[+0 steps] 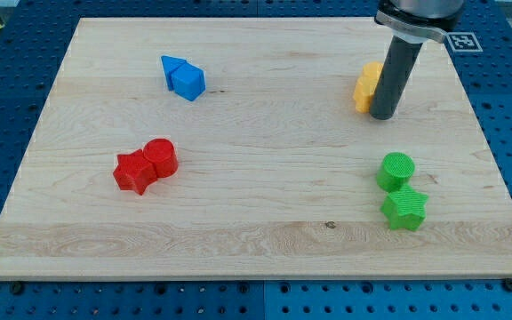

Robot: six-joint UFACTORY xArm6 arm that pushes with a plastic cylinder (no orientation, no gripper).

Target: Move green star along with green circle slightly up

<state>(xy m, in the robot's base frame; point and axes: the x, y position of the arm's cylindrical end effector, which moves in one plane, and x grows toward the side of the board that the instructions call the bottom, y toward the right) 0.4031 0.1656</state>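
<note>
The green circle [396,170] sits at the view's lower right, and the green star [404,209] lies just below it, touching it. My tip [382,116] stands on the board above the green circle, a short way off and not touching it. The rod rises toward the view's top edge. The tip is right beside the yellow block [366,86], which is partly hidden behind the rod.
Two blue blocks [183,77] sit together at the upper left. A red circle [161,157] and a red star [133,172] touch at the left of the wooden board [256,240]. The board's right edge is close to the green blocks.
</note>
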